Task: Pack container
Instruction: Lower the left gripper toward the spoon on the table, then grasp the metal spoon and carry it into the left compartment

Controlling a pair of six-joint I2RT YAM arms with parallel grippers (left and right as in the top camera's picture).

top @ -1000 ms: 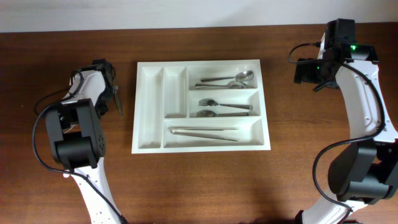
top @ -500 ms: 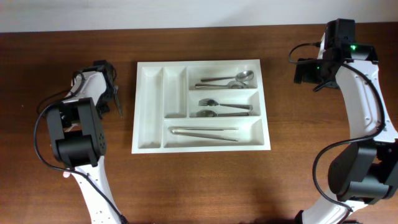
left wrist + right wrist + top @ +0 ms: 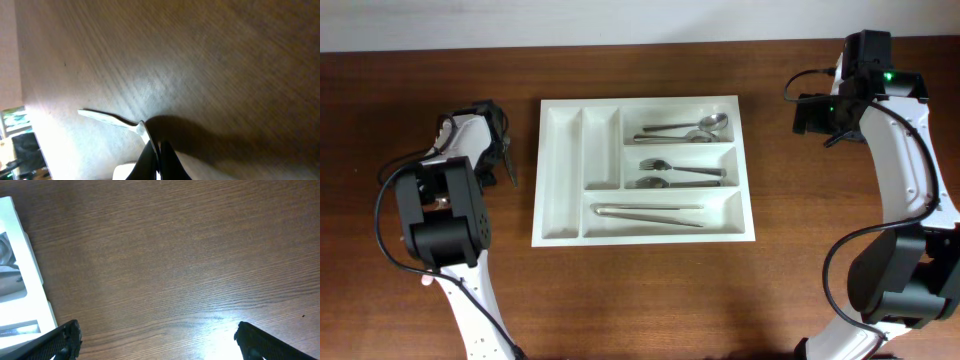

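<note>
Your left gripper (image 3: 154,148) is closed down to a sliver, tips at the worktop (image 3: 640,300) just beside the container (image 3: 536,180) on its left. Over the last second it has only nudged a little, while the container and the right arm sat unmoved. I read that as no piece on its way in yet. The container lies mid-worktop with spoons (image 3: 685,128) in its top long compartment, forks (image 3: 675,175) in the middle one and two long slim pieces (image 3: 650,212) in the bottom one (both narrow upright compartments are bare). The left wrist view gives you what the overhead does not: a slim pale utensil (image 3: 107,119) lying flat, one end meeting the fingertips, though I cannot tell whether it is pinched. The right wrist view shows your right gripper (image 3: 157,326) spread wide over bare wood, nothing between its fingers.
</note>
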